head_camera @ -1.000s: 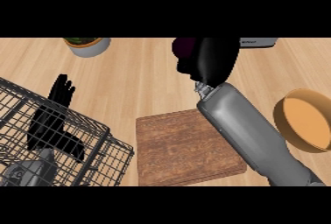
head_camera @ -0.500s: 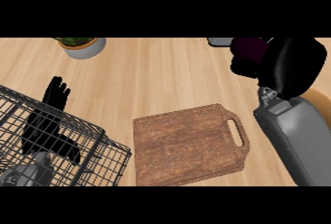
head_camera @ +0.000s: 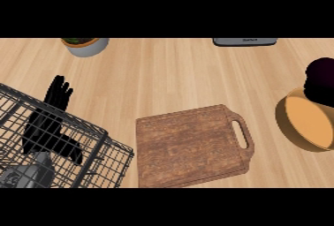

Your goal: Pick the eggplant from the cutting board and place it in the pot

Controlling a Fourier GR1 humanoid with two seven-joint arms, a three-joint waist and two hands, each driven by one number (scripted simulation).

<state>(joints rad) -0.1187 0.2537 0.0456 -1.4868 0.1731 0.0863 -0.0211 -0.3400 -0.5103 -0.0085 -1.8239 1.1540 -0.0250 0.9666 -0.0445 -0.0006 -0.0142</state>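
Observation:
The dark purple eggplant (head_camera: pixel 324 67) is at the far right edge, held above the back rim of the tan pot (head_camera: pixel 283 120). My right hand (head_camera: pixel 321 93) is curled round it and hides its lower part; the forearm is out of frame. The wooden cutting board (head_camera: pixel 186 148) lies in the middle of the counter with nothing on it, its handle slot toward the pot. My left hand (head_camera: pixel 49 118) rests open at the left with fingers up, seen partly through the wire basket.
A dark wire basket (head_camera: pixel 98 134) fills the lower left corner, close to the board's left edge. A small potted plant (head_camera: pixel 85 44) stands at the back left. A grey appliance (head_camera: pixel 244 41) sits at the back edge, right of centre.
My right hand has carried the eggplant from above the board's far side to the right, over the pot's rim. The view has stayed much the same. The left hand has stayed put.

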